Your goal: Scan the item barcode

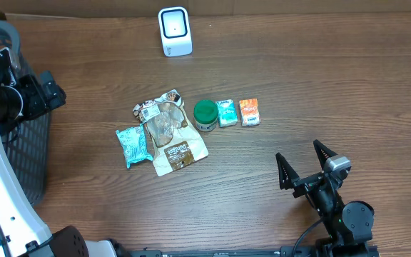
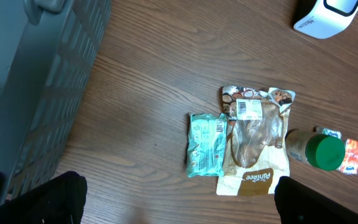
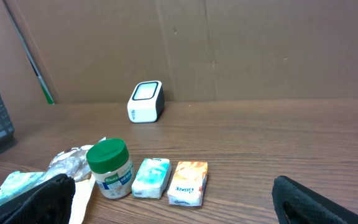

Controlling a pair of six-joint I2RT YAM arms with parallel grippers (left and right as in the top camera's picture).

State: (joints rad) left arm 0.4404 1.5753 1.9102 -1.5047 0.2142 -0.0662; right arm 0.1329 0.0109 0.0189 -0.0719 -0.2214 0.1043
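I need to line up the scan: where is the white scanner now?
In the overhead view the white scanner stands centre-left near the far edge of the table, beyond the snack bag and green-lidded jar.

We see a mock shop checkout: a barcode scanner (image 1: pixel 175 31) on a wooden table (image 1: pixel 334 86), packaged groceries (image 1: pixel 171 135) before it, a basket (image 1: pixel 34 146) left of it.

You get the scanner (image 2: pixel 327 14) only in part from the left wrist, cut by the top edge. Overhead, the basket (image 1: pixel 27 150) runs off the left edge. From the right wrist, the teal pouch (image 3: pixel 5 185) lies half behind one finger (image 3: pixel 42 199) of the right gripper (image 3: pixel 169 183). The print on the clear pouch's label (image 2: pixel 249 109) is too small to read.
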